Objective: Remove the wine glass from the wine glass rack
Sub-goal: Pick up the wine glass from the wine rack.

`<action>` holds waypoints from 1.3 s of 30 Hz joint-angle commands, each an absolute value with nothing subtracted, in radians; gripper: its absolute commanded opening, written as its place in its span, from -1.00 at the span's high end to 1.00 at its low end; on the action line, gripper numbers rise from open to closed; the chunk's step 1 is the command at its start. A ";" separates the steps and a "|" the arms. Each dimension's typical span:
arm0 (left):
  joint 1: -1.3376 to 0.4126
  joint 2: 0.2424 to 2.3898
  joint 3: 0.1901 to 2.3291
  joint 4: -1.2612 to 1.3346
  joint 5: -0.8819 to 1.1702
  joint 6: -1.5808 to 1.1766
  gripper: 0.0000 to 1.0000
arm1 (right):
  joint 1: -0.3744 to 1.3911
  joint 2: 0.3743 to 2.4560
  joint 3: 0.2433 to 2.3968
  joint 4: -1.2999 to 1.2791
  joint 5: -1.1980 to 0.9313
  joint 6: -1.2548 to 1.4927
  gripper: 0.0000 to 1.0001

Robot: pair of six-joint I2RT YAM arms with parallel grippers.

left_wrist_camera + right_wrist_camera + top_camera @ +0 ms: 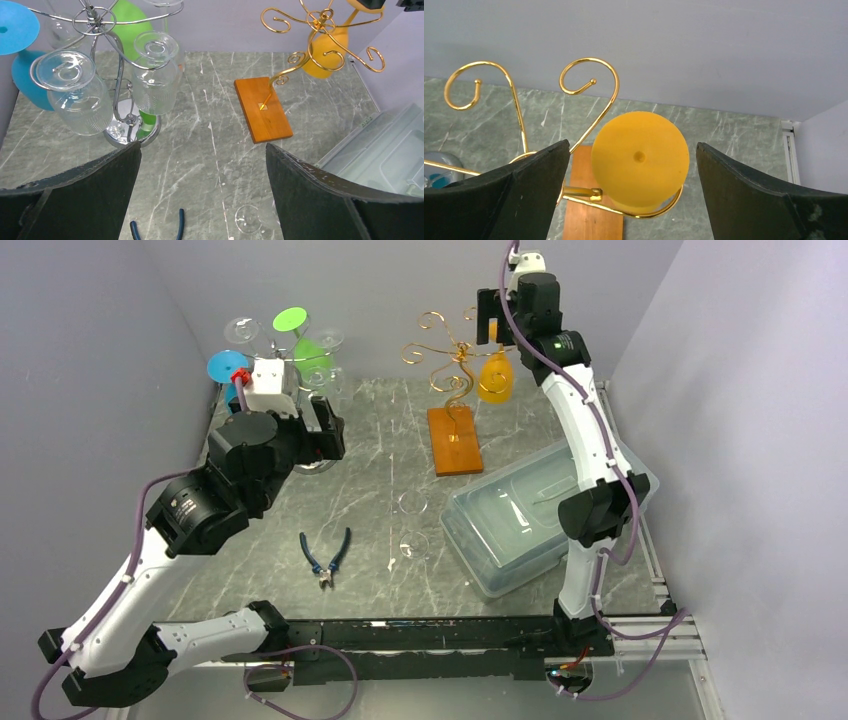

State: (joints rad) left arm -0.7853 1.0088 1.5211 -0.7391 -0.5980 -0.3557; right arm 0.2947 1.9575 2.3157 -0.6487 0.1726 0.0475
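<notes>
From above, the yellow wine glass (495,378) hangs bowl-down on the gold wire rack (447,352) at upper centre, with the right hand (490,325) just above it. A clear plastic bin (520,525) sits lower right, and blue-handled pliers (325,558) lie on the marbled bench (380,455).

Left wrist view: the left hand (202,147) is spread and holds nothing. A chrome rack (125,107) of ribbed clear glasses stands upper left.

Right wrist view: the right hand is spread. The glass's matte round foot sits between its fingers without touching them, cradled in a gold curl.

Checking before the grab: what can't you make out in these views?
Right wrist: opaque yellow wine glass, bowl hidden under its own round foot.
Top external: two clear glass pieces on the grey marble table, too faint to identify.
Left wrist: blue wine glass, cut off by the left edge.
</notes>
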 commanded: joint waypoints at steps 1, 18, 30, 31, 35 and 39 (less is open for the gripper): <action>-0.788 1.004 1.556 -0.719 -0.594 -0.344 -0.99 | 0.290 1.973 2.370 -0.624 0.163 0.030 -0.99; -0.788 0.998 1.553 -0.715 -0.602 -0.342 -0.99 | 0.284 2.012 2.373 -0.632 0.163 0.036 -0.98; -0.788 1.003 1.549 -0.709 -0.603 -0.342 -0.99 | 0.275 2.017 2.371 -0.621 0.175 0.040 -0.87; -0.788 1.003 1.549 -0.709 -0.604 -0.341 -0.99 | 0.274 2.018 2.373 -0.623 0.171 0.041 -0.85; -0.788 1.003 1.549 -0.709 -0.606 -0.341 -0.99 | 0.269 2.023 2.379 -0.625 0.163 0.046 -0.75; -0.788 1.005 1.550 -0.707 -0.604 -0.339 -0.99 | 0.267 2.025 2.381 -0.626 0.160 0.051 -0.70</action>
